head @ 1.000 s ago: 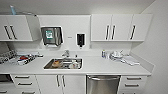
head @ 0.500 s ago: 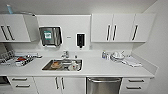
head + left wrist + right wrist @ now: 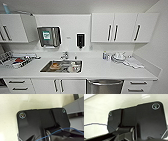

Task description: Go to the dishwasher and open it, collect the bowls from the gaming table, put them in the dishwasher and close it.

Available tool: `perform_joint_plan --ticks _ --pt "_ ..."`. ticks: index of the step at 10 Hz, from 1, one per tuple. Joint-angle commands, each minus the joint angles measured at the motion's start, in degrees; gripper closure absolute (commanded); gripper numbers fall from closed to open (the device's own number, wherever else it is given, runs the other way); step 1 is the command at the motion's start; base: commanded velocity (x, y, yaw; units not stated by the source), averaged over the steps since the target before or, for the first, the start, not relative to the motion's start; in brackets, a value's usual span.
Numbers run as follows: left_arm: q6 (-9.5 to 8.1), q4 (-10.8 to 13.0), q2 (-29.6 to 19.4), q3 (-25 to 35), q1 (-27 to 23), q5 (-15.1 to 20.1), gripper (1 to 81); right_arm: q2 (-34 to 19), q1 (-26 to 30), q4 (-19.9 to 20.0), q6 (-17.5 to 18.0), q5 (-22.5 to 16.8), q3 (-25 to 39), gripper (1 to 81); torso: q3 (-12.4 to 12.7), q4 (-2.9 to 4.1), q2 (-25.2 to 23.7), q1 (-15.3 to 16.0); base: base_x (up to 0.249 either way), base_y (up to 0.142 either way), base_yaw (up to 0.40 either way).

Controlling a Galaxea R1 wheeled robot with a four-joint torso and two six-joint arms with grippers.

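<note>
The dishwasher (image 3: 105, 87) is built in under the white counter (image 3: 100, 70), right of the sink, at the lower edge of the head view. Its stainless-steel front is closed, and a long bar handle (image 3: 105, 81) runs across its top. The bowls and the gaming table are out of view. In both wrist views a pale surface lies behind the robot's dark plate.
A steel sink (image 3: 45, 69) holding dishes is set in the counter, with a faucet (image 3: 65, 55) behind it. Stacked dishes (image 3: 118, 57) stand at the right and a rack (image 3: 16, 61) at the left. White cabinet doors on the left and drawers (image 3: 136, 86) on the right flank the dishwasher. A wall (image 3: 160, 50) closes the right side.
The whole head picture has shifted: the counter edge and dishwasher sit a little lower and larger, so the camera has drawn closer. Nothing on the counter has moved.
</note>
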Motion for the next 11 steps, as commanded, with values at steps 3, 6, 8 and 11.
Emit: perform_joint_plan --ticks 3,6,8,11 --pt "0.32 -0.6 -1.0 0.3 -3.7 3.2 1.0 -0.4 3.2 0.5 -0.2 -2.7 0.5 1.0 0.0 0.00 0.0 0.0 0.099 0.000 0.000" --pt "0.41 -0.6 -0.9 0.3 -3.7 3.2 1.0 -0.5 3.0 0.5 -0.2 -2.7 0.5 1.0 0.0 0.00 0.0 0.0 0.099 0.000 0.000" --pt "0.41 -0.6 -0.9 0.3 -3.7 3.2 1.0 -0.5 2.9 0.5 -0.2 -2.7 0.5 1.0 0.0 0.00 0.0 0.0 0.099 0.000 0.000" --pt "0.32 -0.6 -0.9 0.3 -3.7 3.2 1.0 -0.3 2.9 0.5 -0.2 -2.7 0.5 1.0 0.0 0.00 0.0 0.0 0.099 0.000 0.000"
